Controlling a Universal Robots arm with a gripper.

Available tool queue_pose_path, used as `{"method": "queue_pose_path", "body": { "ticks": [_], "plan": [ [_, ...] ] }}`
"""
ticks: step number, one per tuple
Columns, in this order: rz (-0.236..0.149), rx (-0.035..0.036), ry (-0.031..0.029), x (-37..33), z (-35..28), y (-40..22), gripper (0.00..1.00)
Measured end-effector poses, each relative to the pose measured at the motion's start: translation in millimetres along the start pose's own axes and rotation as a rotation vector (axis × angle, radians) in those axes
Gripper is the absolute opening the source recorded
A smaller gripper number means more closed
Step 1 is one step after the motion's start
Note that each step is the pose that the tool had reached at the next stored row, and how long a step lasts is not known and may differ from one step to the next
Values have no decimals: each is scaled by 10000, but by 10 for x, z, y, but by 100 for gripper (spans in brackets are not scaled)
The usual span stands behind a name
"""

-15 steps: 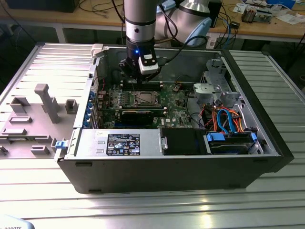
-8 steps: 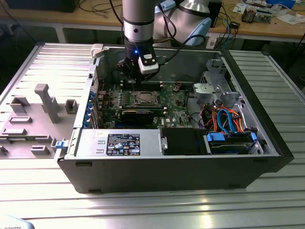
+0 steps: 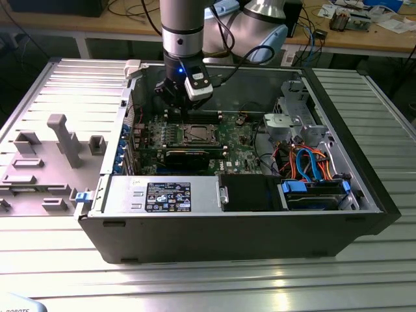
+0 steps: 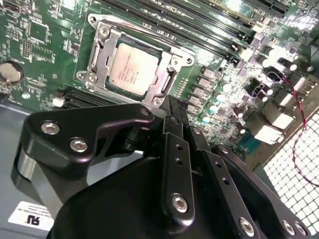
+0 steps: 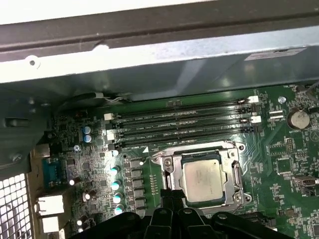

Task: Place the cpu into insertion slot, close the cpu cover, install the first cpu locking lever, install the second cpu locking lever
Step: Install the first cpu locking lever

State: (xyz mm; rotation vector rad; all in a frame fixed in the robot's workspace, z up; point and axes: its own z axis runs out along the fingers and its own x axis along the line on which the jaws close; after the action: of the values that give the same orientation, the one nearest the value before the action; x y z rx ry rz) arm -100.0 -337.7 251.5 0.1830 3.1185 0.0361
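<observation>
My black gripper (image 4: 172, 107), fingers pinched shut and empty, sits at about eleven o'clock of the silver-topped square cpu (image 4: 133, 69) under its thin silvery cover frame (image 4: 164, 82); slipping could scrape the green board (image 4: 45, 40).

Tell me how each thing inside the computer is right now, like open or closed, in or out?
Small square silver-topped cpu: seated flat in the socket.
Square socket with thin metal rim, the insertion slot: filled by the chip.
Thin silvery metal frame, the cpu cover: lying down around the chip.
Black tool: beside the socket's edge, holding nothing visible.
Big dark grey computer case: side open, lying flat.
</observation>
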Motion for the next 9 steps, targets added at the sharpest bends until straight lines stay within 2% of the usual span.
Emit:
{"method": "queue_pose_path", "body": {
  "ticks": [6, 9],
  "plan": [
    [-108, -4, -17, 152, -1, -17, 11],
    [-301, -8, -12, 174, -1, -19, 11]
  ]
}}
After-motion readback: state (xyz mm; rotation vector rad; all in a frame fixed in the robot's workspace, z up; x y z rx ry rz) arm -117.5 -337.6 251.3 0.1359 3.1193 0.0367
